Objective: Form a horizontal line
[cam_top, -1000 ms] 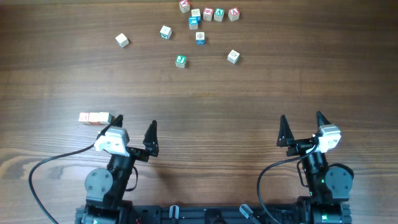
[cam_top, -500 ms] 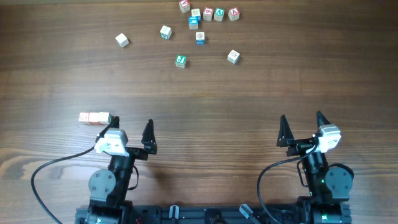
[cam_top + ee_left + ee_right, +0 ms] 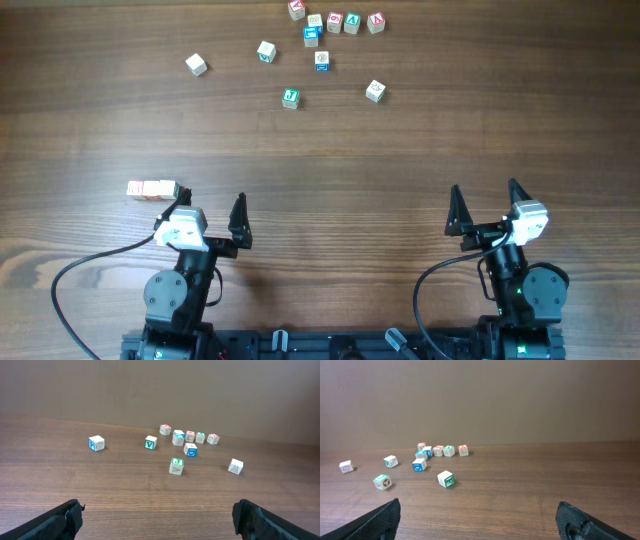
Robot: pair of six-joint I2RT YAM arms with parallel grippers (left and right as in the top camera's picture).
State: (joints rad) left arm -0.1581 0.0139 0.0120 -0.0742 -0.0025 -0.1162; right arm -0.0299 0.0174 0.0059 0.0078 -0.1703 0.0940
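The horizontal line [image 3: 152, 189] is a short row of pale cubes with reddish faces, touching side by side at the table's left. It does not appear in either wrist view. My left gripper [image 3: 213, 200] hangs open and holds nothing, its left fingertip just right of the row's end. In its own view the left gripper [image 3: 160, 520] spans bare wood. My right gripper [image 3: 484, 190] stands open and holds nothing at the near right, over bare wood in its own view [image 3: 480, 520].
Loose cubes lie at the far side: a white one [image 3: 196, 65], a green one [image 3: 290, 98], another white one [image 3: 375, 91] and a tight cluster [image 3: 335, 21]. The wrist views show them ahead, such as the green J cube [image 3: 176, 466].
The left gripper has drawn back slightly toward the near edge and shifted a little left, still open. The right arm and all cubes stay where they were.
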